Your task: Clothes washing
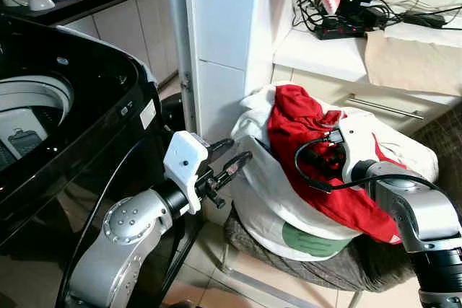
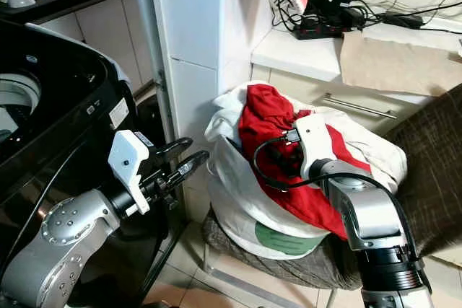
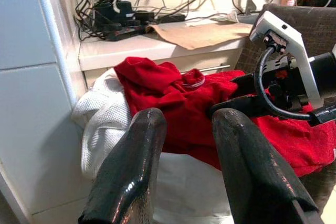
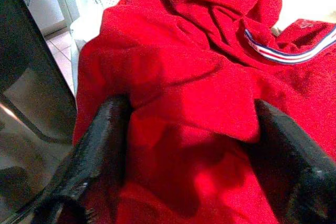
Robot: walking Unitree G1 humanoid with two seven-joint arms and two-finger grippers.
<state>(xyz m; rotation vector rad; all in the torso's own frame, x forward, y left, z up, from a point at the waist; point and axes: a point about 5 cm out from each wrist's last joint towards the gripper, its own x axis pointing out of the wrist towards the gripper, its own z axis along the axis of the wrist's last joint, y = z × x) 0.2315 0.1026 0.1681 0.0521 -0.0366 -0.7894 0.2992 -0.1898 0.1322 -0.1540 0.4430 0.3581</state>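
While right gripper straddles red garment, wrist close-up reveals striped collar.

Crumpled red garment atop white laundry bag

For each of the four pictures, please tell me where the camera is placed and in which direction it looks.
Left eye, right eye: on the head, looking down at the crumpled red garment in a white laundry bag; both silver arms show.
Left wrist: along the open left gripper toward that garment.
Right wrist: the right gripper, open, straddling a fold.
All share the garment.
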